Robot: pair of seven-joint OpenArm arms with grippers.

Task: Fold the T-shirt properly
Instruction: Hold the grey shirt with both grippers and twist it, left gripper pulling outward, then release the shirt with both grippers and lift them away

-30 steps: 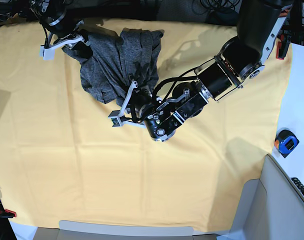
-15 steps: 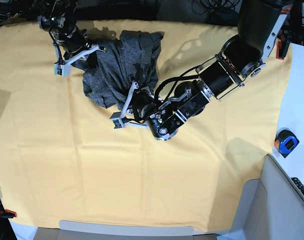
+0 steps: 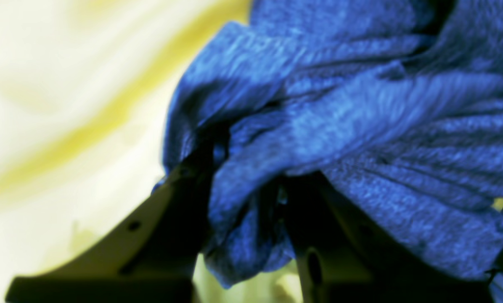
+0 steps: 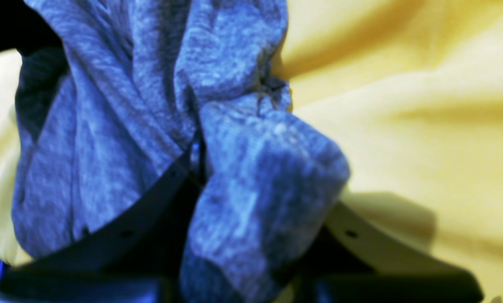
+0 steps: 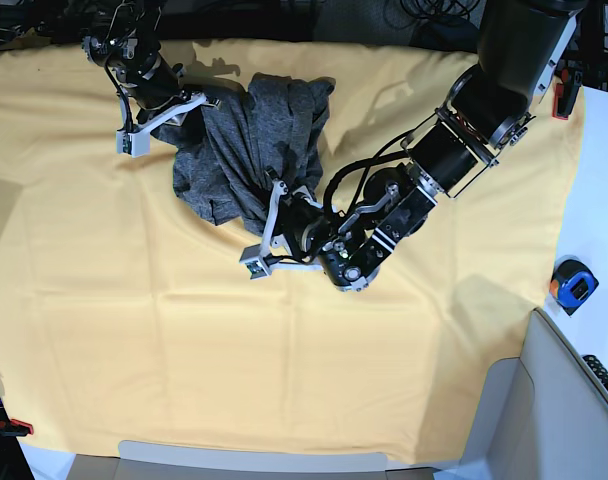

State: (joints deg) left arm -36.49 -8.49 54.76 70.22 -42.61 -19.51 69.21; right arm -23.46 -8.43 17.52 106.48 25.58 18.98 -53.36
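Both grippers, left gripper (image 5: pixel 267 232) and right gripper (image 5: pixel 162 112), have shifted to the robot's left (each clenched on cloth), dragging 1 T-shirt (image 5: pixel 249 140) across 1 yellow sheet (image 5: pixel 134 330).

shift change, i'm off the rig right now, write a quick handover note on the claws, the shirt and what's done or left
Left claw: shut on a bunch of the shirt at its near edge; wrist view shows fabric pinched between the fingers.
Right claw: shut on the shirt's far-left edge, fabric draped over the fingers.
Shirt: a crumpled heap on the yellow cloth, strung between the two claws, at the far middle of the table.
Done: both grips are on.
Left: everything else. No fold is made; the shirt needs to be spread flat first, then sleeves and body folded.
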